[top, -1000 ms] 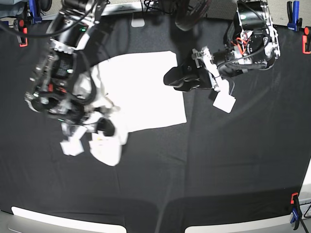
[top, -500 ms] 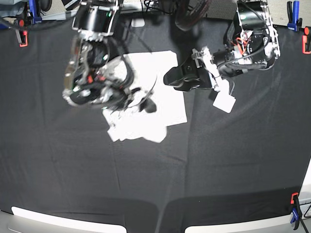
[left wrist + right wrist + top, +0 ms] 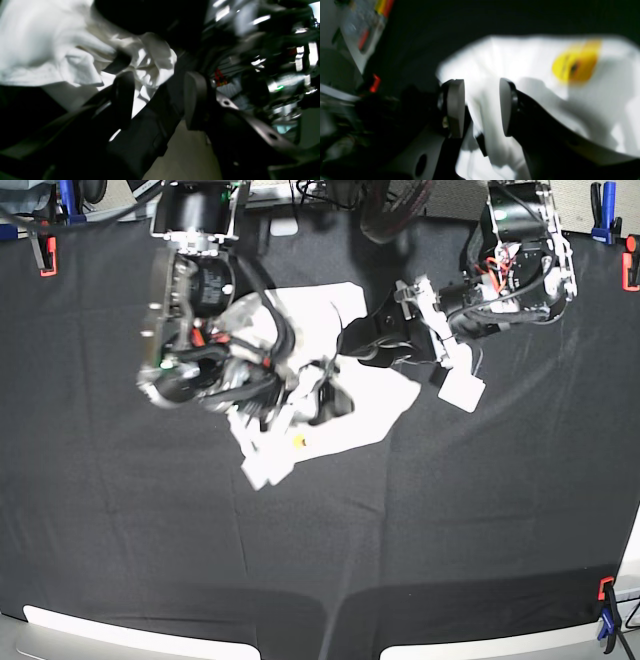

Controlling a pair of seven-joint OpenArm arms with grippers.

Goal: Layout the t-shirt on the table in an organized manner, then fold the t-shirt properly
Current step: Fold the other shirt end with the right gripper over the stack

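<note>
The white t-shirt (image 3: pixel 372 396) lies rumpled on the black table (image 3: pixel 450 530), a little above its middle, with a small yellow spot of print showing. My right gripper (image 3: pixel 318 392) hangs over the shirt's middle. In the right wrist view its jaws (image 3: pixel 481 107) stand apart over white cloth (image 3: pixel 540 57) beside a yellow print patch (image 3: pixel 575 62), gripping nothing. My left gripper (image 3: pixel 352 345) sits at the shirt's upper right edge. The left wrist view shows its dark fingers (image 3: pixel 122 97) apart, with crumpled shirt (image 3: pixel 37 45) lying beyond them.
Orange-and-blue clamps hold the black cloth at the back left (image 3: pixel 45 255), back right (image 3: pixel 630 265) and front right (image 3: pixel 606 605). Both arms crowd the shirt from either side. The table's front edge runs along the bottom of the base view.
My right arm swung from the lower left up and across the shirt, dragging cloth rightward, and its jaws have parted. The shirt is now bunched and skewed. The left arm has not moved.
</note>
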